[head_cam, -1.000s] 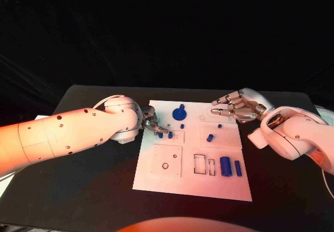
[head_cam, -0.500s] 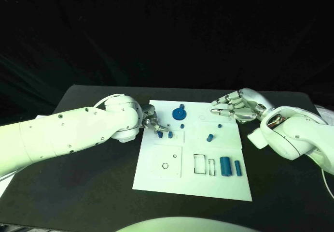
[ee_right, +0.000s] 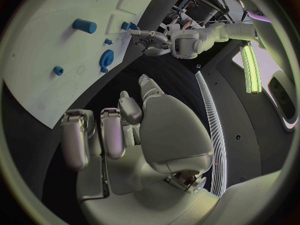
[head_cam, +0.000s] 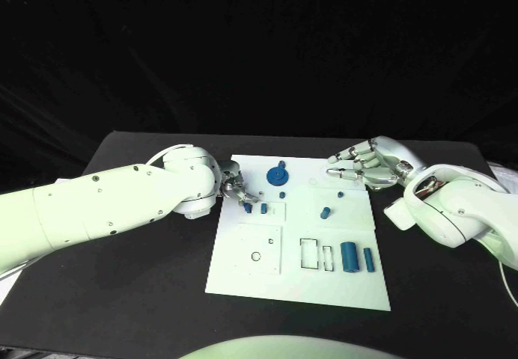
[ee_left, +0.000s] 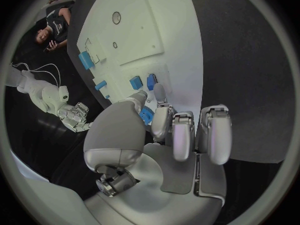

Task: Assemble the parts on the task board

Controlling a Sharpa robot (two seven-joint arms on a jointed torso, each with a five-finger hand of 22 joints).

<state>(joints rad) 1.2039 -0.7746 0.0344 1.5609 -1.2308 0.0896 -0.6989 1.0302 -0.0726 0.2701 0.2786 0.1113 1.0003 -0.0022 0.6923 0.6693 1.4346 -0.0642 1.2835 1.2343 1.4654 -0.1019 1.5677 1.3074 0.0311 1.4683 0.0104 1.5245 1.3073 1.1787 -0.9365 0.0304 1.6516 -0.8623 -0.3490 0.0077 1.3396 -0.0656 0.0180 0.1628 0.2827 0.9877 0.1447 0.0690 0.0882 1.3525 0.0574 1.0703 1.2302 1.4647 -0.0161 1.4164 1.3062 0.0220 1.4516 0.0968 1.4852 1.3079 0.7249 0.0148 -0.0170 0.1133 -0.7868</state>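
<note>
The left hand (head_cam: pixel 236 192) hovers empty just beside two standing pegs (head_cam: pixel 256 209) on the board (head_cam: pixel 259 280) (right hand (head_cam: pixel 367 167) hovers empty, fingers apart, farther off).

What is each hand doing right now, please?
Left hand: hovering empty at the task board.
Right hand: holds nothing, fingers curled.

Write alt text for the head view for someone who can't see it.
A white rectangular task board lies on a black table between two white robot arms. The silver left hand hovers empty at the board's left edge, while the silver right hand hovers empty over its far right corner. Blue parts, including a round blue gear, sit on the board.
</note>
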